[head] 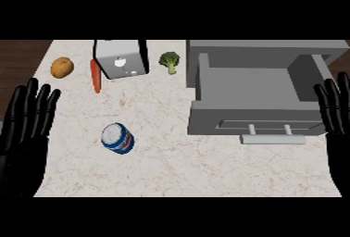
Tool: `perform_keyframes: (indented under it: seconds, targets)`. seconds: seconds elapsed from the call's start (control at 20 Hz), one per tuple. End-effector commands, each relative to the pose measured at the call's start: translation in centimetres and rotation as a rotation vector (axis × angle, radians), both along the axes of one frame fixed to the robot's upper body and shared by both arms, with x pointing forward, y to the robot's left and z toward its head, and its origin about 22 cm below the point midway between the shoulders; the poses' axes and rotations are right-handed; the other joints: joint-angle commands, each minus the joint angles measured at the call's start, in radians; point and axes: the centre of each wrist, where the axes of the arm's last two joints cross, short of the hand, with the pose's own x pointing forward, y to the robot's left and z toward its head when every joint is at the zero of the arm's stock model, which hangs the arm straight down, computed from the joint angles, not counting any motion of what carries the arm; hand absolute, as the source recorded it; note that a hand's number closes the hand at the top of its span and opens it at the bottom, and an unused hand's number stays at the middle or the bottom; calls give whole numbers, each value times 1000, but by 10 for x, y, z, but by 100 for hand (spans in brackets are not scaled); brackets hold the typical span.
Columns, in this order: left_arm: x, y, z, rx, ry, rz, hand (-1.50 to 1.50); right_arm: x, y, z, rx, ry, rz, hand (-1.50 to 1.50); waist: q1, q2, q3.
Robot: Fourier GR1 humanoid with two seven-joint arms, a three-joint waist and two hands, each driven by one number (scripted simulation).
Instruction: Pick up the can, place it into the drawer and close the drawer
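both the left hand (27,115) and right hand (335,109) rest with straight fingers, holding nothing.

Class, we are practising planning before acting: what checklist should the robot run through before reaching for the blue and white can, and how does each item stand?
1. Blue and white metal can free to grasp: ok, alone on the pale marble counter, nothing touching it.
2. Can upright: cannot tell from this steep view.
3. Grey box-shaped drawer open: ok, pulled out, its pale bar handle facing the robot.
4. Drawer room: ok, nothing shows inside.
5. Left hand free: ok, open, resting at the left edge.
6. Right hand free: ok, open, resting at the right edge.
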Motion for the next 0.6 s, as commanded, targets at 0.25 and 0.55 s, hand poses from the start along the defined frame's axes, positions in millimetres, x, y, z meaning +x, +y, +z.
perform_keyframes:
  seconds: [0.25, 0.55]
  targets:
    - [-24, -18, 0, -24, -22, 553, -150, -1, 1, -1, 64, -1, -8, -150, 13, -18, 17]
    - [-40, -33, -28, -235, 307, 801, -150, -6, -16, -17, 116, 268, -153, -150, -4, -14, 16]
